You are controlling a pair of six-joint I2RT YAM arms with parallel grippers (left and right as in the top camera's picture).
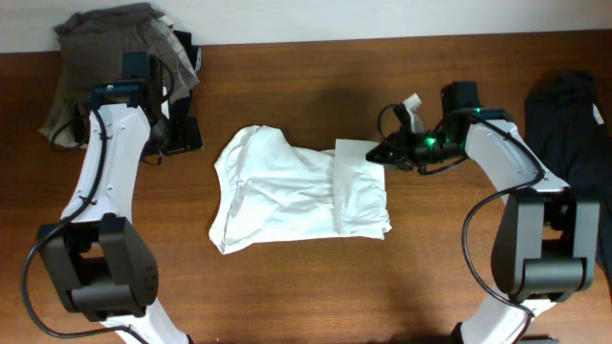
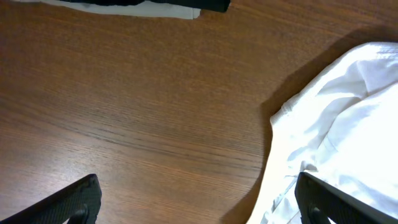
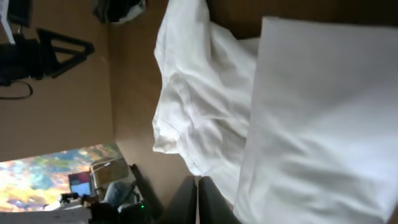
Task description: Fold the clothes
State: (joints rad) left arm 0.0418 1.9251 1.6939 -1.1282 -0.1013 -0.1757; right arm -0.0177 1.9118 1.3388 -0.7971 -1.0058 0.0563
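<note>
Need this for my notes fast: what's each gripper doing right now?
Left gripper: open, holding nothing, beside the white T-shirt.
Right gripper: shut at the T-shirt's edge; whether it pinches fabric cannot be told.

A brown wood-grain table (image 1: 316,287) fills the overhead view, evenly lit, with soft shadows on the wood. Along 12 o'clock runs a pale strip (image 1: 382,17); whether it is wall or floor is unclear. A grey-brown heap of garments (image 1: 105,48) lies at 10 o'clock and a dark garment (image 1: 574,115) at 3 o'clock. The right wrist view shows a bright multicoloured patch (image 3: 50,174) at 8 o'clock.
</note>
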